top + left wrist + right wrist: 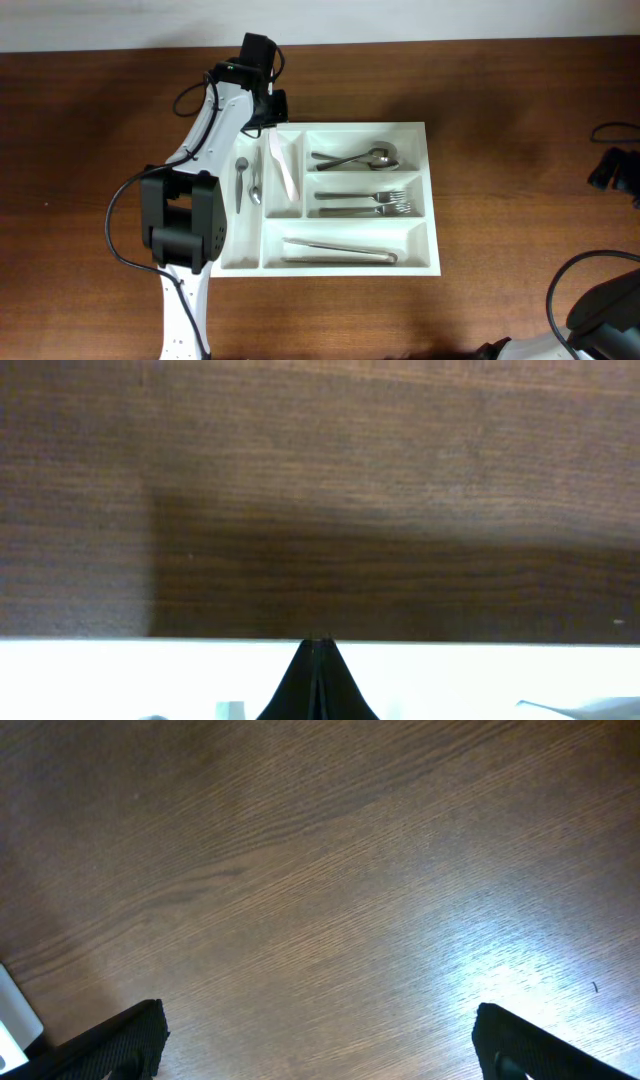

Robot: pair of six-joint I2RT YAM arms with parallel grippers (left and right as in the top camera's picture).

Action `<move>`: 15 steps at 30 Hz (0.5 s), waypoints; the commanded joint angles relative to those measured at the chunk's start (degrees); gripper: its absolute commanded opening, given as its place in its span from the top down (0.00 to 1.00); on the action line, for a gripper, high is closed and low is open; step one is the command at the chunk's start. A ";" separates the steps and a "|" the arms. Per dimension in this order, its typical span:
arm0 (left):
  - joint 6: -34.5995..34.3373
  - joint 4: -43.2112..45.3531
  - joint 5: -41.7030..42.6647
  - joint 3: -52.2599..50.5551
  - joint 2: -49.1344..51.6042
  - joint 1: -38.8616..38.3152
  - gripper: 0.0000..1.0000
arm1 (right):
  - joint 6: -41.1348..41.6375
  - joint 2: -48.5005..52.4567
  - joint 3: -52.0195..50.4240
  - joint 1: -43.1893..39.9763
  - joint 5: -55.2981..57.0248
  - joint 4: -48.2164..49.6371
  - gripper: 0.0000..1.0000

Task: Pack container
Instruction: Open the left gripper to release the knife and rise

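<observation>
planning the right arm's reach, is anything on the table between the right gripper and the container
Nothing visible. Only bare wooden table lies between the open right gripper and the container, on its right-wall side.

Evenly lit overhead, white glare patch on table (505,970), blown-out container (100,680) rim, soft focus

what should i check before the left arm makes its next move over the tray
1. Left fingers shut, nothing seen between them: ok
2. Left fingers clear of the container rim: cannot tell
3. Right fingers open, over bare table: ok
4. Spoons and forks lying inside their own wide compartments: ok
5. White piece in a narrow compartment lying flat: cannot tell
</observation>
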 commanded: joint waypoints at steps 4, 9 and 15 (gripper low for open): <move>0.22 0.76 0.66 -0.20 0.98 -0.15 0.98 | 0.50 0.52 -0.07 -0.11 0.31 0.02 0.01; 0.22 0.61 0.66 -0.26 0.98 -0.17 0.98 | 0.50 0.52 -0.07 -0.11 0.31 0.02 0.01; 0.22 0.44 0.66 -0.26 1.01 -0.17 0.98 | 0.48 0.52 -0.07 -0.11 0.31 0.02 0.01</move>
